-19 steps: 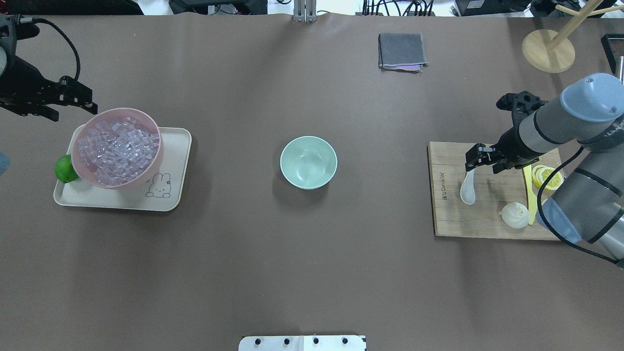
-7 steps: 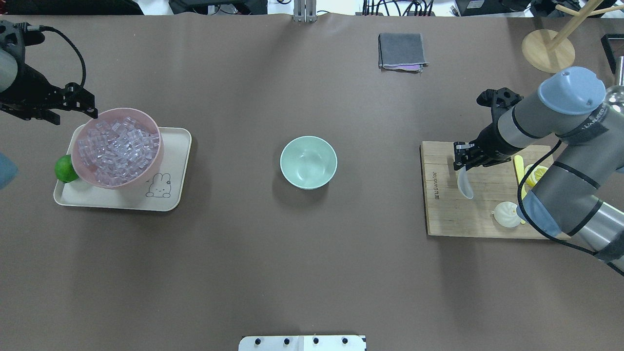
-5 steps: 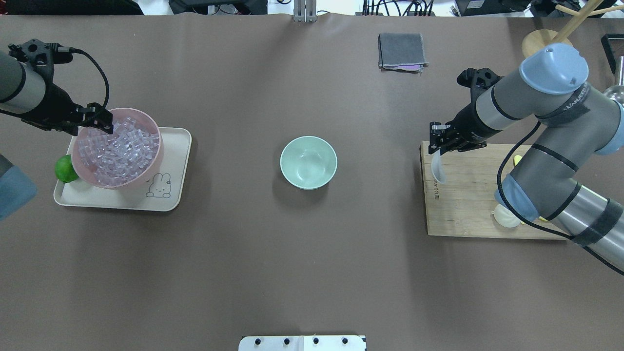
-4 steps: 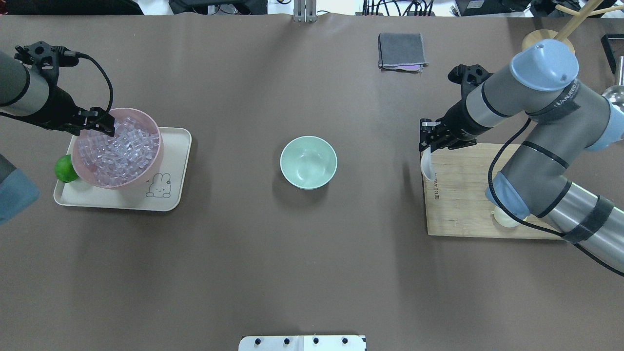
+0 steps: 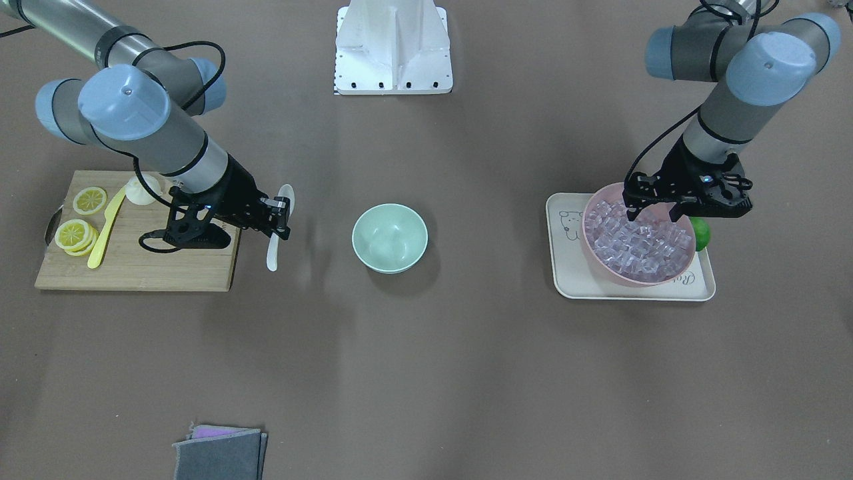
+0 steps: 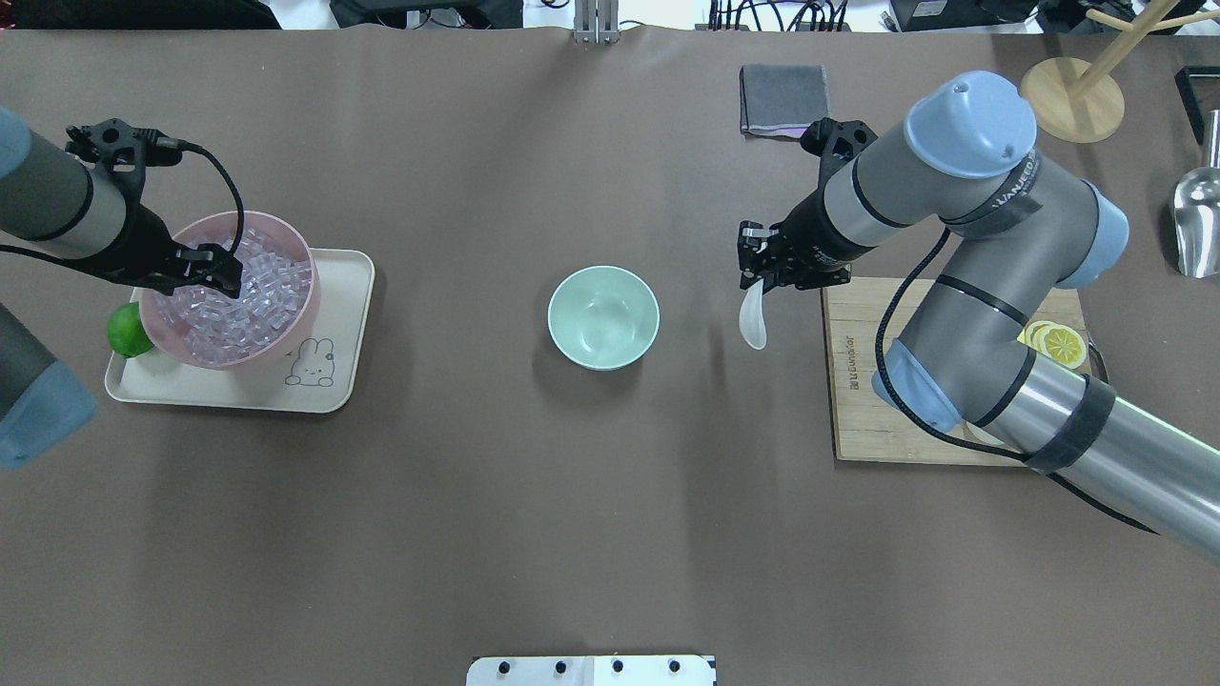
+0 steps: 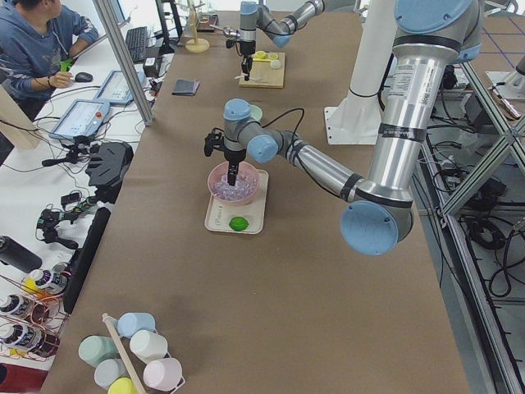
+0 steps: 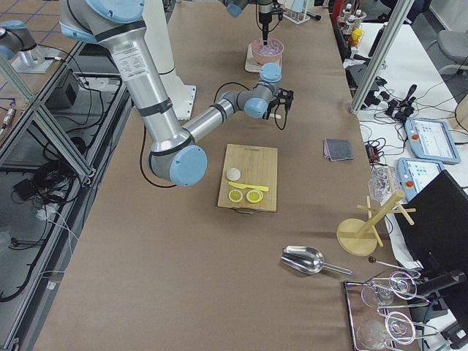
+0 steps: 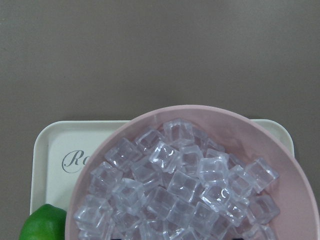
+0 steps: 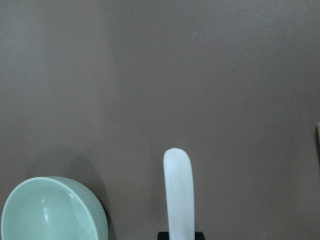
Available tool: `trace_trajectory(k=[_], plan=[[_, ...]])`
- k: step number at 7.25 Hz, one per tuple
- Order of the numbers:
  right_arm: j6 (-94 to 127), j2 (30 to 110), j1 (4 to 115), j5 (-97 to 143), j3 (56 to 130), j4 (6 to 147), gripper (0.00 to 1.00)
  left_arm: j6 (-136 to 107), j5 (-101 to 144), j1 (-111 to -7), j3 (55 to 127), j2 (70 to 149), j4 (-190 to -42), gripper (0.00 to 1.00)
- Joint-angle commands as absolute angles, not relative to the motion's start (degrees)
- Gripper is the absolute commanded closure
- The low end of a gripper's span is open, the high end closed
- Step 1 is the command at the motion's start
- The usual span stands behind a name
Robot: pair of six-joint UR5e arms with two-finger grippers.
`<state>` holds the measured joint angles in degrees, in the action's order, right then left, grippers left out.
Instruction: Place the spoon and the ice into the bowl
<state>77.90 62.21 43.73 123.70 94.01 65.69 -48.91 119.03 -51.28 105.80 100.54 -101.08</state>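
Observation:
My right gripper (image 6: 755, 270) is shut on the white spoon (image 6: 753, 324) and holds it above the table, between the cutting board and the mint-green bowl (image 6: 602, 316). In the right wrist view the spoon (image 10: 177, 195) sticks out ahead, and the bowl (image 10: 52, 210) is at the lower left. My left gripper (image 6: 217, 272) is open and sits low over the left part of the pink bowl (image 6: 303, 307), at the heap of clear ice cubes (image 6: 250, 297). The left wrist view shows the ice (image 9: 175, 190) close below. The mint-green bowl (image 5: 389, 238) is empty.
The pink bowl stands on a cream tray (image 6: 334, 381) with a lime (image 6: 124, 329) beside it. The wooden cutting board (image 6: 877, 410) carries lemon slices (image 6: 1053, 341), a yellow knife (image 5: 106, 227) and a white bun (image 5: 141, 190). A grey cloth (image 6: 783, 98), a wooden stand (image 6: 1072, 100) and a metal scoop (image 6: 1196, 224) lie at the back right.
My right gripper lifted the spoon off the board and carried it left toward the mint-green bowl; the board shifted slightly. My left gripper moved right and down over the ice in the pink bowl.

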Motion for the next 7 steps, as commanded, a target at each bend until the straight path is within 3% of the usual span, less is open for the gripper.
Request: trace_trajectory(k=[1,7], plan=[[80.7,59.3,41.8,120.8,92.8,65.7,1.00,-51.5,118.9,-48.3,106.0,98.5,-101.1,0.21],[90.4,50.0,36.0,108.5,86.0,65.8,1.00,-51.5,118.9,-46.5,105.8,97.3,-101.2,0.24]])
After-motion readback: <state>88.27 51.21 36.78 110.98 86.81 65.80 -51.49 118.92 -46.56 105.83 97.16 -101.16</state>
